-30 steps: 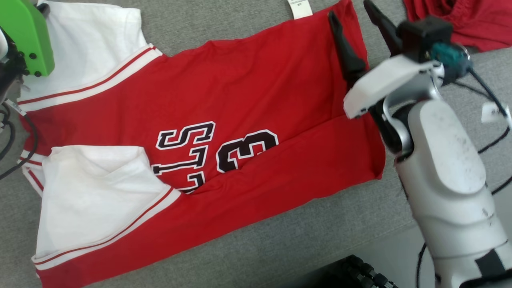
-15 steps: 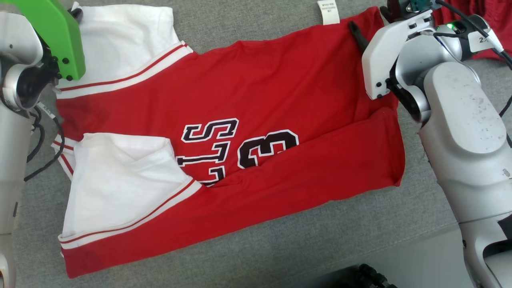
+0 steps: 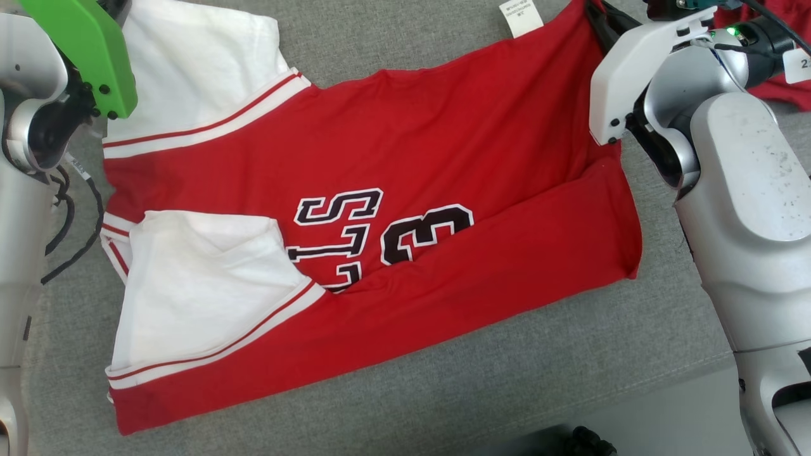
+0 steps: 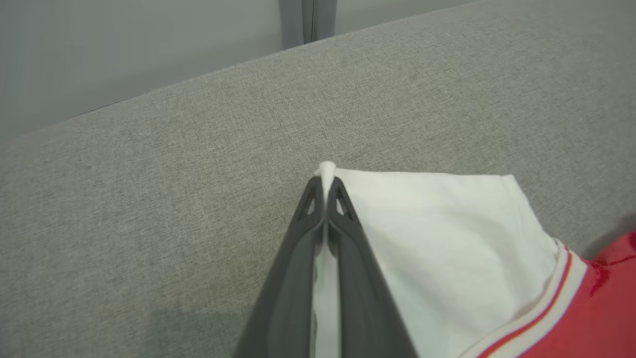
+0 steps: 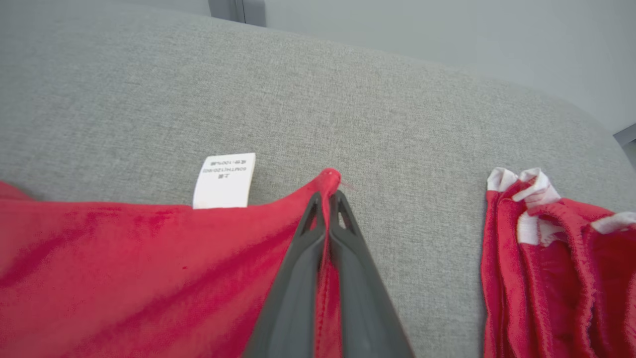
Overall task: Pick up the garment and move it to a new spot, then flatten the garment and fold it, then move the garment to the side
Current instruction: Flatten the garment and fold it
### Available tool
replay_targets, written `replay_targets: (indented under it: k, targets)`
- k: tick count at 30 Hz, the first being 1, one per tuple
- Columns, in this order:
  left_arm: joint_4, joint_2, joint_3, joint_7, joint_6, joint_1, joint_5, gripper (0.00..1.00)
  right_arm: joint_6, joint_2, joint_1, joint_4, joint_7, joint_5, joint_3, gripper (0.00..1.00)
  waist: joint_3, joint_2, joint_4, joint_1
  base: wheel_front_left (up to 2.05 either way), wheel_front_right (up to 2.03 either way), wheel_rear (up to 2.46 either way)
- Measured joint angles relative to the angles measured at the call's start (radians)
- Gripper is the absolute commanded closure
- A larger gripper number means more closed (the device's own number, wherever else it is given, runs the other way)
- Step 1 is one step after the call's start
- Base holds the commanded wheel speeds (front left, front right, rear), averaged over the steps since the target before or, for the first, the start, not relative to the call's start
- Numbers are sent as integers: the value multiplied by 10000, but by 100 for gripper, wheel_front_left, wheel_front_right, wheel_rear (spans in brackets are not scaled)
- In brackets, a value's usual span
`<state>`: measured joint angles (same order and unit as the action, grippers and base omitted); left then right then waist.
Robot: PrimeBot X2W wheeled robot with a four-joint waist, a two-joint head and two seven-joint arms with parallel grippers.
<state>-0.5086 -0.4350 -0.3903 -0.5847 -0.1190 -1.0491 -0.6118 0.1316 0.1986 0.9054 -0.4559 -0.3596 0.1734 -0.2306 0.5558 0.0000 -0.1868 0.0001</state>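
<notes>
The garment (image 3: 405, 152) is a red jersey with white sleeves and black-and-white lettering, spread on a grey cushion with its near edge folded over. My left gripper (image 4: 325, 186) is shut on the far corner of the white sleeve (image 4: 437, 233), which pokes up between the fingertips. My right gripper (image 5: 328, 199) is shut on the red hem corner (image 5: 329, 178), beside the white care label (image 5: 224, 180). In the head view the garment's far edge lifts slightly toward the right arm (image 3: 728, 158).
A second red and white cloth (image 5: 556, 258) lies bunched to the right of my right gripper. The grey cushion (image 3: 443, 392) extends in front of the garment; its front edge runs at the lower right. My left arm with a green cover (image 3: 82, 50) stands at upper left.
My right gripper went from open to shut on the red hem corner. The head camera shifted, so the garment sits further right in the picture.
</notes>
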Motion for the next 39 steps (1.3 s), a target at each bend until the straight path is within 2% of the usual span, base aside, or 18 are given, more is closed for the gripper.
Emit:
replay_targets:
  k: [8,16,22,27,32,39]
  targets:
    - [769,42,6,1089,-56,788,-627,100,0,424,-605,-86,1561,-73,-6,100,-708,0,177,0,0,0,0]
    - [2867,-249,600,2159,-40,3684,-1829,100,0,817,-2556,485,2690,445,-36,100,-1828,0,449,-1,0,0,0]
    - [4951,-587,1246,2782,543,6467,-2330,100,0,1018,-4308,1145,3170,775,226,100,-2676,0,670,-1,0,0,0]
    - [6362,-447,1459,3267,1062,8589,-2648,100,-2,1018,-5377,1467,3323,903,711,100,-3282,0,905,-1,0,0,0]
    - [6759,-128,1304,3622,1275,9965,-2773,100,-2,936,-6022,1440,3377,874,1099,100,-3628,0,1226,-1,0,0,0]
    - [6155,443,957,4027,1279,10617,-2855,100,-2,646,-6424,1049,3565,771,1457,100,-3856,0,1567,-1,0,0,0]
